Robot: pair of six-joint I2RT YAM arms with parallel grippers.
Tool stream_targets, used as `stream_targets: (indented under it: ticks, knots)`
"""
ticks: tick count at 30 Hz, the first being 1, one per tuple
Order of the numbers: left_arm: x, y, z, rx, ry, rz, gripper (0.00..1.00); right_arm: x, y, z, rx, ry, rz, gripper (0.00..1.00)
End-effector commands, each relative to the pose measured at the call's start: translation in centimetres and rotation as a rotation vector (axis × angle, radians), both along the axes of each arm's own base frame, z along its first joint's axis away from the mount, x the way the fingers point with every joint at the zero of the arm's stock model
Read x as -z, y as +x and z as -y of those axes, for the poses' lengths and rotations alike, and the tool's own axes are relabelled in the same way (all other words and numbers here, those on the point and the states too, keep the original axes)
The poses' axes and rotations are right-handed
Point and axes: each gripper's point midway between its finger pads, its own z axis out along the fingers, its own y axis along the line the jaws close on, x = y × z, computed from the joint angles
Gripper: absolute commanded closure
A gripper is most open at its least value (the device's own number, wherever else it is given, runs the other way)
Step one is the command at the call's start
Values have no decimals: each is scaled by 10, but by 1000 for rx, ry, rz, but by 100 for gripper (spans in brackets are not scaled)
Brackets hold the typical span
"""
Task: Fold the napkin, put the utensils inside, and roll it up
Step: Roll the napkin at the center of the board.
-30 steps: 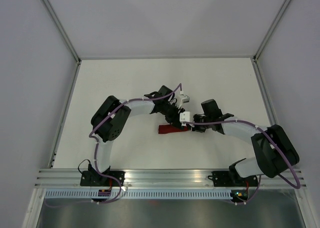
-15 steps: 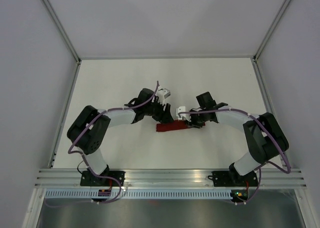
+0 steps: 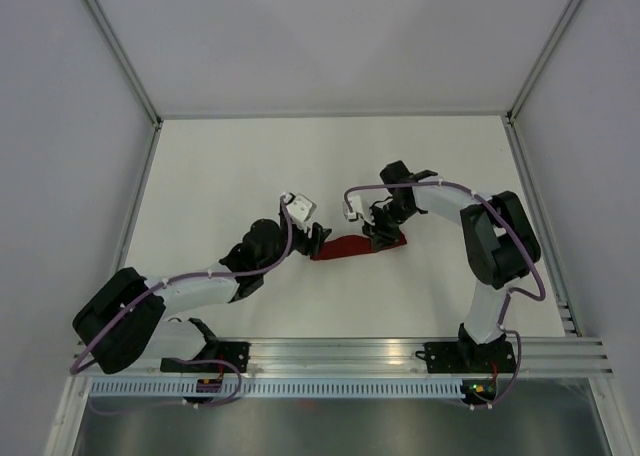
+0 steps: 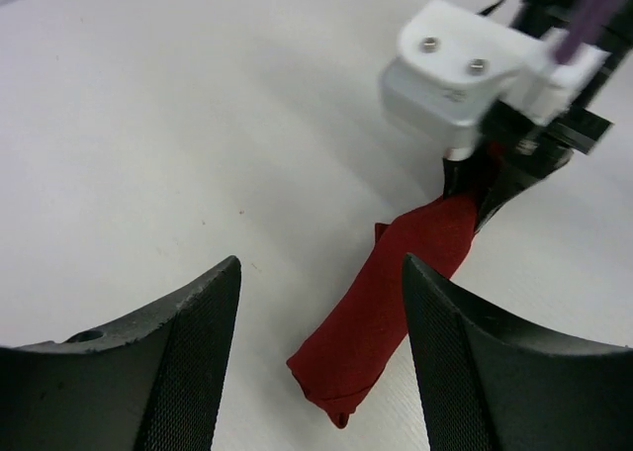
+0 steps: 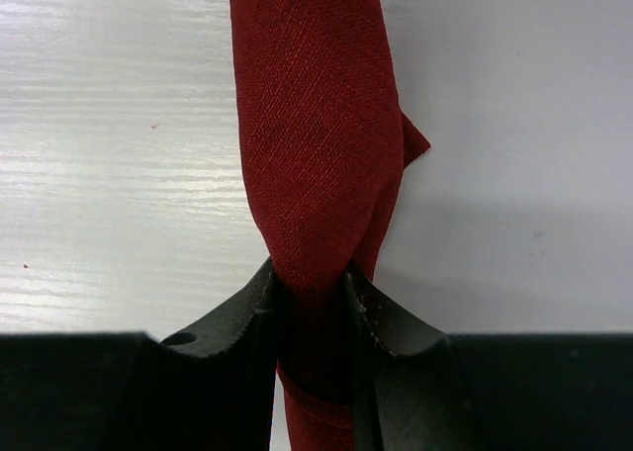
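The napkin (image 3: 345, 247) is a dark red roll lying on the white table, slanting up to the right. My right gripper (image 3: 383, 234) is shut on its right end; in the right wrist view the fingers (image 5: 247, 313) pinch the cloth (image 5: 316, 125) tightly. My left gripper (image 3: 318, 238) stands open at the roll's left end. In the left wrist view that end (image 4: 361, 332) lies between and just beyond the spread fingertips (image 4: 321, 261) without touching them, and the right gripper (image 4: 514, 164) shows at the far end. The utensils are hidden.
The white table (image 3: 230, 166) is fenced by grey walls with metal frame posts (image 3: 130, 226) on the left and on the right (image 3: 535, 206). An aluminium rail (image 3: 340, 356) with both arm bases runs along the near edge.
My left gripper opened, let go of the roll and drew back up and to the left. The right arm swung further out, keeping its grip, and the roll stayed about where it was.
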Motion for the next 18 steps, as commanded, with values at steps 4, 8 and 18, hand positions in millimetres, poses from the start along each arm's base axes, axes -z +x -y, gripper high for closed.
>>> stream_targets:
  ticks: [4, 8, 18]
  knots:
    - [-24, 3, 13, -33, 243, 291, 28, 24, -10, 14, -34, -98, -190, 82]
    - [-1, -7, 35, 50, 376, 324, 27, 27, -4, 13, -29, -114, -231, 82]
    - [37, -16, 95, 230, 641, 426, 26, 35, 3, 16, -12, -161, -371, 82]
